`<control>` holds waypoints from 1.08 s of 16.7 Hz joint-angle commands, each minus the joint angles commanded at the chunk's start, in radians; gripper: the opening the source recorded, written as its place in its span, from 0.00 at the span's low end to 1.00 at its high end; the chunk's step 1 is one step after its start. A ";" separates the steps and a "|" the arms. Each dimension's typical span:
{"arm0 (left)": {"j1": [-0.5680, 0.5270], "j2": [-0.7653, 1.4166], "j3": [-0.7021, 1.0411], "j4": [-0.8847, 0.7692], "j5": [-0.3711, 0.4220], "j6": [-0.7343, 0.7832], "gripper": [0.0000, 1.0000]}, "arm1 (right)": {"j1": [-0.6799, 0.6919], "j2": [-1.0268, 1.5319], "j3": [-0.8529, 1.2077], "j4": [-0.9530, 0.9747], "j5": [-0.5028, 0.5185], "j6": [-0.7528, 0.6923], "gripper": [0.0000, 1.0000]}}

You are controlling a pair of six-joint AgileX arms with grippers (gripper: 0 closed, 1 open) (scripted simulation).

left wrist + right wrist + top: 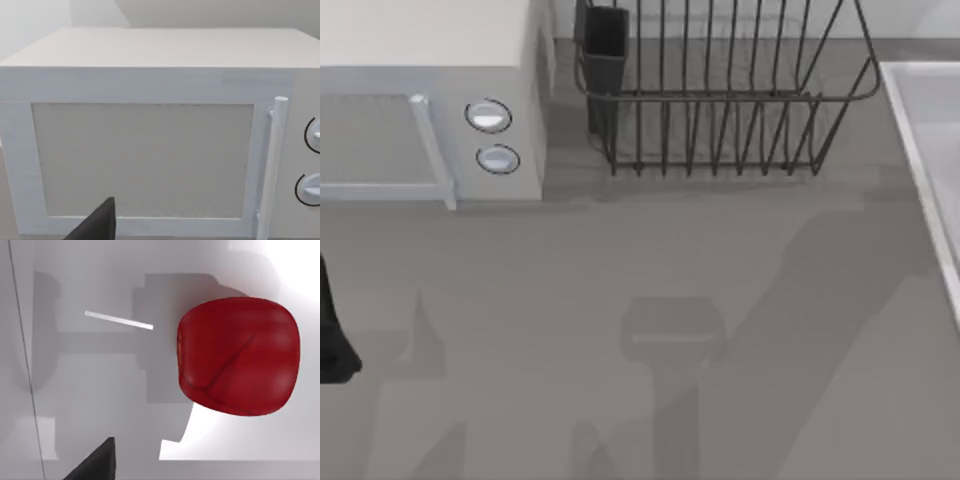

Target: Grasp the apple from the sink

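Much is cut off here. In the top view the sink [920, 150] shows as a pale raised rim running along the table's right edge, from about two o'clock down to four o'clock, with only part of its basin in the picture. The left arm [332, 330] is a dark shape clipped at the nine o'clock edge, parked near the microwave [430, 110], which is itself cropped at eleven o'clock (two round dials and a bar handle are what can be made out). The wire dish rack [720, 90] stands at twelve to one o'clock, its top cut off, with a dark cutlery holder [605, 45] at its left end. Long arm shadows lie across the grey table [620, 270].

In the left wrist view a single dark fingertip [97, 225] pokes in before the microwave door [142, 160]; whether those fingers are wide or narrow I cannot tell.

The right wrist view looks down onto the sink floor [90, 390], where the apple [237, 355] lies: glossy deep red, squarish-round, slightly lobed, with a faint crease across its skin. It rests apart from the one dark fingertip [97, 465] seen there, with nothing gripping it. The spread of the right fingers cannot be told either
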 joint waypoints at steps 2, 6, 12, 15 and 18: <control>0.000 0.000 0.000 0.000 0.000 0.000 1.00 | -0.001 0.052 -0.037 0.094 0.001 0.001 1.00; 0.000 0.000 0.000 0.000 0.000 0.000 1.00 | -0.003 0.157 -0.113 0.284 0.002 0.002 1.00; 0.000 0.000 0.000 0.000 0.000 0.000 1.00 | -0.003 0.204 -0.146 0.354 0.002 0.003 1.00; 0.000 0.000 0.000 0.000 0.000 0.000 1.00 | -0.003 0.204 -0.146 0.354 0.002 0.003 0.85; 0.000 0.000 0.000 0.000 0.000 0.000 1.00 | -0.003 0.204 -0.146 0.354 0.002 0.003 0.62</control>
